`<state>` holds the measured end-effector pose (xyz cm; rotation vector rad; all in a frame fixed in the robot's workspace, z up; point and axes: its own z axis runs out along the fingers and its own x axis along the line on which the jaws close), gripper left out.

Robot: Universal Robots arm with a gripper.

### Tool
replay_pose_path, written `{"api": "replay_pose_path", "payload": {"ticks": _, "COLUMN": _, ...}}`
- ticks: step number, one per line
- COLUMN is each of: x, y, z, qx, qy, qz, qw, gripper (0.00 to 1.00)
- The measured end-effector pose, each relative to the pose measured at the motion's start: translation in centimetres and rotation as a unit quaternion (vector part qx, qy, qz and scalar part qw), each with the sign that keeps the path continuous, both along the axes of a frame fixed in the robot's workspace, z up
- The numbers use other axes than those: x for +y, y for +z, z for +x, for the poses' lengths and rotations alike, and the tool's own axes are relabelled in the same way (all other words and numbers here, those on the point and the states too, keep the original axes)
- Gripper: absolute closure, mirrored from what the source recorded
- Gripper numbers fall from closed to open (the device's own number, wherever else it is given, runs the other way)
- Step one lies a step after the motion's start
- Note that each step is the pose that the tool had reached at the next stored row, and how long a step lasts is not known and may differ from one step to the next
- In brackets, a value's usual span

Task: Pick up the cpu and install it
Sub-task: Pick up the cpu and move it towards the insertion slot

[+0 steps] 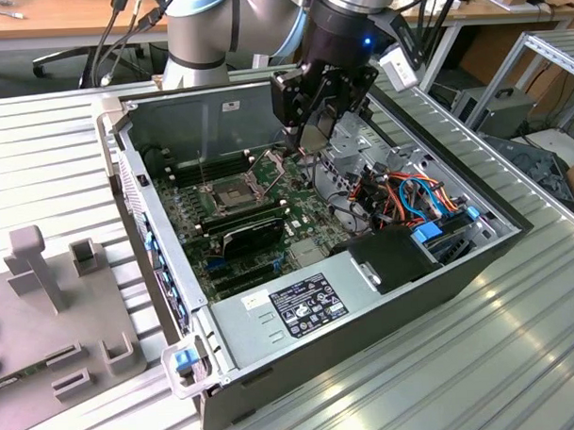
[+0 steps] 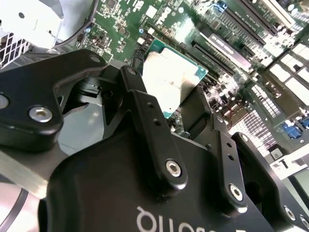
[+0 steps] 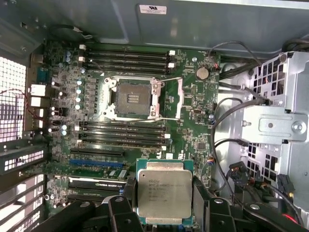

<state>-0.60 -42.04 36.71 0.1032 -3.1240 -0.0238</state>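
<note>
The cpu [image 3: 164,195] is a flat square chip with a silver-grey metal top on a green edge. My gripper [image 3: 165,205] is shut on it, one black finger against each side. In the second wrist view the cpu [image 2: 171,79] sits tilted between the black fingers [image 2: 145,116]. In the exterior view my gripper [image 1: 313,139] hangs inside the open computer case [image 1: 412,295], above the green motherboard [image 1: 188,214]. It is to the exterior view's right of the dark socket [image 1: 231,190]. The socket [image 3: 133,96] lies open, with its metal frame [image 3: 169,99] swung aside and nothing in it.
Long black memory slots [image 3: 125,55] flank the socket on two sides. A metal drive cage [image 3: 275,125] and loose cables [image 1: 409,197] crowd one end of the case. A silver-grey power supply [image 1: 300,309] lines the near wall. A grey fixture [image 1: 54,308] lies on the ribbed table [image 1: 499,358].
</note>
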Motion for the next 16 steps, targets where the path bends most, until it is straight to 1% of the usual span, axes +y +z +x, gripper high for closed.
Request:
{"api": "replay_pose_path", "payload": {"ticks": 9, "x": 1.07, "y": -0.17, "z": 0.00, "qx": 0.0000, "qy": 0.000, "qz": 0.0001, "qw": 1.00000, "gripper": 0.45}}
{"api": "replay_pose_path", "payload": {"ticks": 13, "x": 1.46, "y": -0.36, "z": 0.00, "qx": 0.0000, "qy": 0.000, "qz": 0.0000, "qw": 1.00000, "gripper": 0.45}}
{"api": "replay_pose_path", "payload": {"ticks": 16, "x": 1.63, "y": -0.49, "z": 0.00, "qx": 0.0000, "qy": 0.000, "qz": 0.0000, "qw": 1.00000, "gripper": 0.45}}
